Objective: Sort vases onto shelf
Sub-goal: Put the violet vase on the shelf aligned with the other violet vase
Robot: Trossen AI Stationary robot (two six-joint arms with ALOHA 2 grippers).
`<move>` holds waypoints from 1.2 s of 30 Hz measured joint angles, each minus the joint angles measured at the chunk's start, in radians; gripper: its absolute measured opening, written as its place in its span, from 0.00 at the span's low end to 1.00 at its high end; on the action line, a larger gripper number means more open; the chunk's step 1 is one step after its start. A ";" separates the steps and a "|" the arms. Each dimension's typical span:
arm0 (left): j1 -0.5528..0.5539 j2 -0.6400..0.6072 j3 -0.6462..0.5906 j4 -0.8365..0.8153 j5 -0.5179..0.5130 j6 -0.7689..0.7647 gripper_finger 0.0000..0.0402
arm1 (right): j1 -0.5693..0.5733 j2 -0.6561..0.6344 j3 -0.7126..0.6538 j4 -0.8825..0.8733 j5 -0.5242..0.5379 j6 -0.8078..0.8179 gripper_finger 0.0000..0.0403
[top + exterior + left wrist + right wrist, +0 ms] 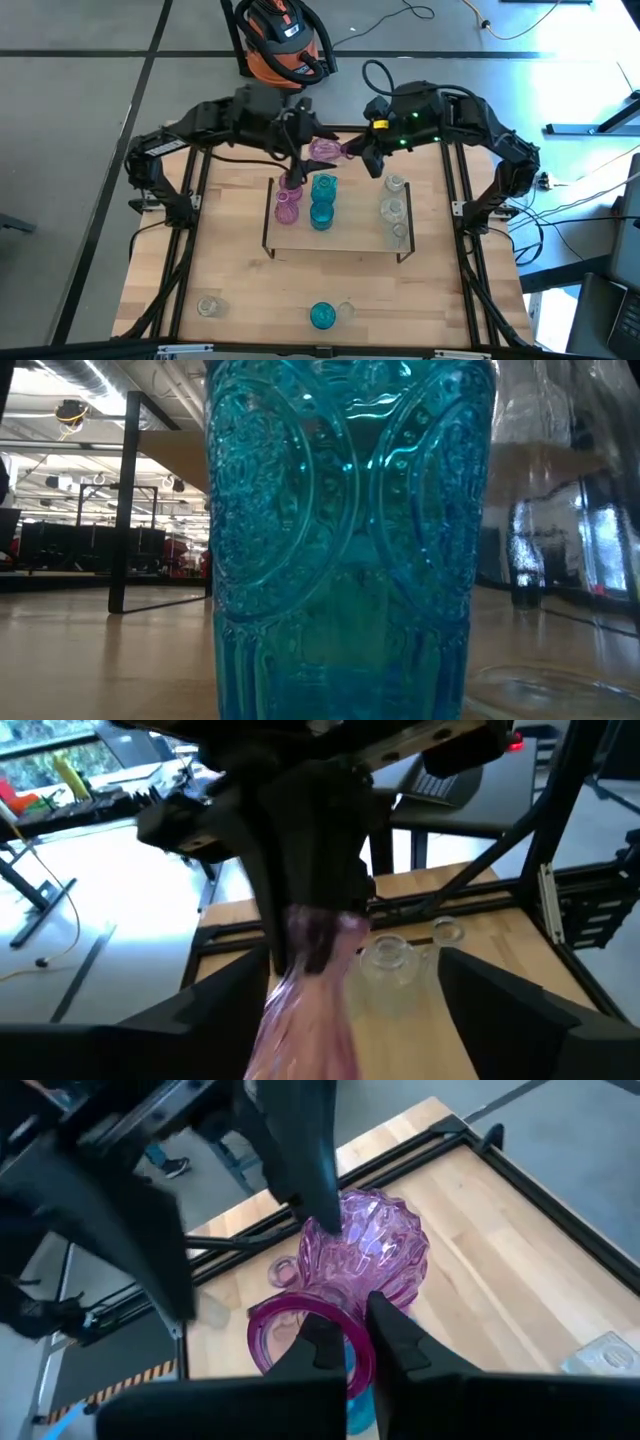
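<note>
Above the shelf's (pixel 335 243) back edge, right fingers (pixel 395 1342) pinch the pink vase's (pixel 365 1250) rim; left fingers (pixel 490 995) spread around it.

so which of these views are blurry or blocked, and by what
Low view: a teal vase right at the lens fills the picture, the room behind soft. Left wrist view: the pink vase smears out of focus. Right wrist view: that vase is sharp. High view: clear, evenly lit.

Grey floor (pixel 90 120), orange shop vacuum (pixel 283 40), loose cables (pixel 585 190)
</note>
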 joint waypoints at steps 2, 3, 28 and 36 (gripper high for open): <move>-0.001 0.009 0.000 0.004 -0.001 0.000 0.72 | -0.004 0.012 -0.001 0.020 -0.010 0.000 0.00; -0.001 0.014 0.000 0.002 -0.008 0.002 0.72 | -0.003 0.013 0.000 0.037 -0.022 0.000 0.00; -0.001 0.035 0.000 -0.165 -0.241 0.046 0.59 | -0.038 0.078 0.000 0.149 -0.125 -0.008 0.00; 0.000 0.035 0.000 -0.121 -0.199 0.042 0.48 | -0.049 0.083 0.000 0.142 -0.140 -0.008 0.00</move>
